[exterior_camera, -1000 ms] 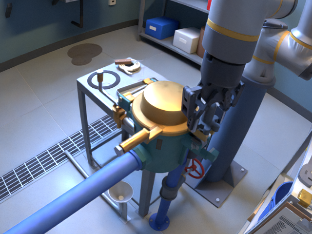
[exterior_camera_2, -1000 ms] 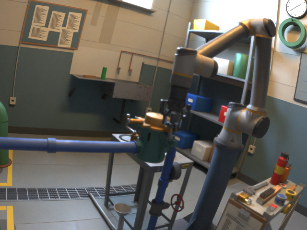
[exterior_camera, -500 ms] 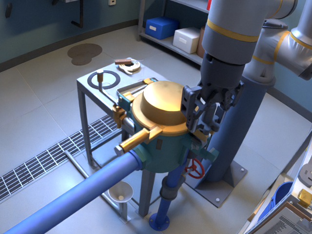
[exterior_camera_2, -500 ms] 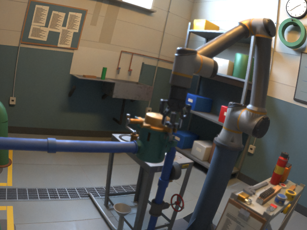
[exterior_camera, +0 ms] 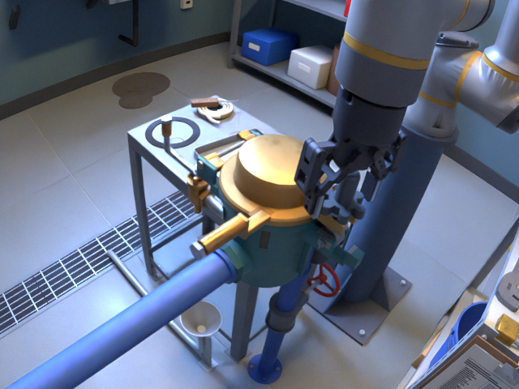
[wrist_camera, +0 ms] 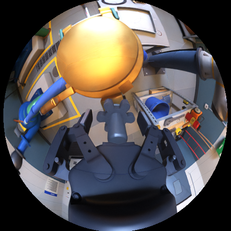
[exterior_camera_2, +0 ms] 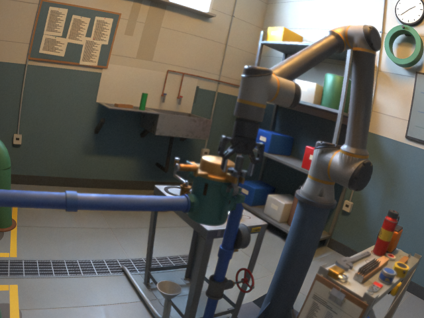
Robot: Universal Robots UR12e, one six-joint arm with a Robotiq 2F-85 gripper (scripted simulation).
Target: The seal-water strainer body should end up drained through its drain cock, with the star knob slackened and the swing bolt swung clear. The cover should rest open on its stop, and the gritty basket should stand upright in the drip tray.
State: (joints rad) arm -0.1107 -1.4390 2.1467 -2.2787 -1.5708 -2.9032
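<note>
The basket is hidden inside the closed strainer. The brass cover [exterior_camera: 268, 178] [wrist_camera: 99, 55] [exterior_camera_2: 214, 166] lies shut on the teal strainer body [exterior_camera: 268, 251] [exterior_camera_2: 212, 200]. The grey star knob [exterior_camera: 341, 205] [wrist_camera: 115, 117] stands upright at the cover's rim, on the side nearest the robot's column, and my gripper [exterior_camera: 335, 188] [wrist_camera: 114, 121] [exterior_camera_2: 239, 157] is open around it, holding nothing. The swing bolt below the knob is mostly hidden by the fingers. The drip tray [exterior_camera: 218, 146] lies on the stand behind the strainer, partly covered by the cover. I cannot make out the drain cock.
A long blue pipe [exterior_camera: 121, 318] [exterior_camera_2: 92, 202] runs out from the strainer. A blue downpipe with a red handwheel [exterior_camera: 325, 280] [exterior_camera_2: 245, 280] drops beneath it. A funnel [exterior_camera: 201, 322] stands on the floor below. The robot's column [exterior_camera: 385, 234] stands close behind the knob. A tool cart [exterior_camera_2: 363, 277] stands nearby.
</note>
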